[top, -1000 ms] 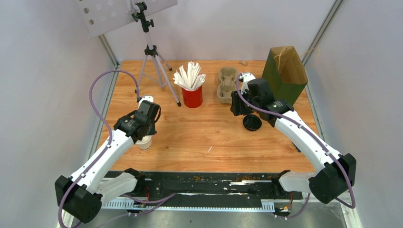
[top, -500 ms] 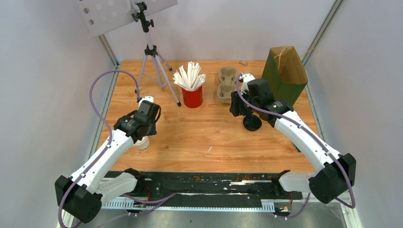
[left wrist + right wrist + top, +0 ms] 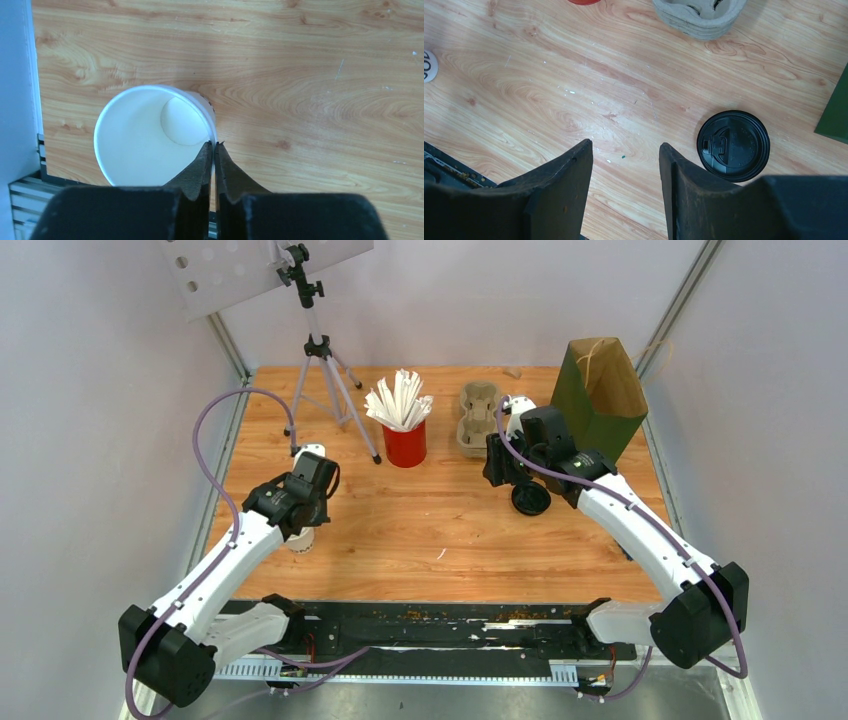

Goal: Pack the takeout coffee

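– Left wrist view: what am I holding?

– My left gripper (image 3: 215,150) is closed narrow on the white cup (image 3: 150,135), one finger inside the rim and one outside. The paper wall is pinched between them at lower centre of the frame. The cup is open, with no lid on it. I can't tell whether its base rests on the table (image 3: 310,75).

– And from above?

– In the top view the cup (image 3: 301,539) sits at left of centre, mostly hidden under the left gripper (image 3: 305,522) and close to the table's left edge. The black lid (image 3: 530,500) lies flat on the wood right of centre. I can find only this one cup.

– What about the other hand?

– My right gripper (image 3: 626,165) is about half open and empty. In its own view the lid (image 3: 733,145) sits to the right of the fingers, not between them. The pulp tray (image 3: 699,17) is at the top edge.

– What worries you?

– I'm holding the cup by a single wall. If I lift it, I'd expect it to swing on that pinch, slip out, or have its rim creased. A creased rim might not take the lid. The lid lies flat, so my fingertips could scrape it and push it toward the green bag (image 3: 600,395).
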Tool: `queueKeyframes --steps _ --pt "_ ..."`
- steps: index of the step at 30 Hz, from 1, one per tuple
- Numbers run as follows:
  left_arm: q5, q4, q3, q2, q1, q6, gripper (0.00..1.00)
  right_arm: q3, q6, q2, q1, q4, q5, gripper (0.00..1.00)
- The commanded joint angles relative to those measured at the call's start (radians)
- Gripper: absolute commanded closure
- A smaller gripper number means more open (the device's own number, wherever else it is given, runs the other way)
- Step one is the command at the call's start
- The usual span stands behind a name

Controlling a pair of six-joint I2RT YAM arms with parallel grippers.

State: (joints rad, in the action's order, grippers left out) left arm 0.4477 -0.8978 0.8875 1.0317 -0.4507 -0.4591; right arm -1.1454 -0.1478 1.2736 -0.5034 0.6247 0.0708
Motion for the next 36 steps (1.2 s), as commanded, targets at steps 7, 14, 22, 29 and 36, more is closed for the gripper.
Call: queueKeyframes --steps 7,14,22,29,36 --pt "-0.129 -0.006 0.094 -0.011 0.005 0.059 1.00 0.047 -0.043 -0.052 -0.007 -0.141 0.137 0.46" --pt "-0.288 -0.003 0.172 -0.021 0.004 0.066 1.00 0.254 0.059 -0.135 -0.149 -0.590 0.275 0.21" --pt "-0.451 0.021 0.192 -0.016 0.004 0.051 1.00 0.344 0.284 -0.004 -0.361 -1.033 0.320 0.00" --pt "-0.584 0.040 0.199 -0.039 0.004 0.008 1.00 0.239 0.365 0.185 -0.435 -1.119 0.355 0.00" --pt "-0.653 0.048 0.229 -0.058 0.004 -0.022 1.00 0.203 0.378 0.293 -0.489 -1.210 0.343 0.00"
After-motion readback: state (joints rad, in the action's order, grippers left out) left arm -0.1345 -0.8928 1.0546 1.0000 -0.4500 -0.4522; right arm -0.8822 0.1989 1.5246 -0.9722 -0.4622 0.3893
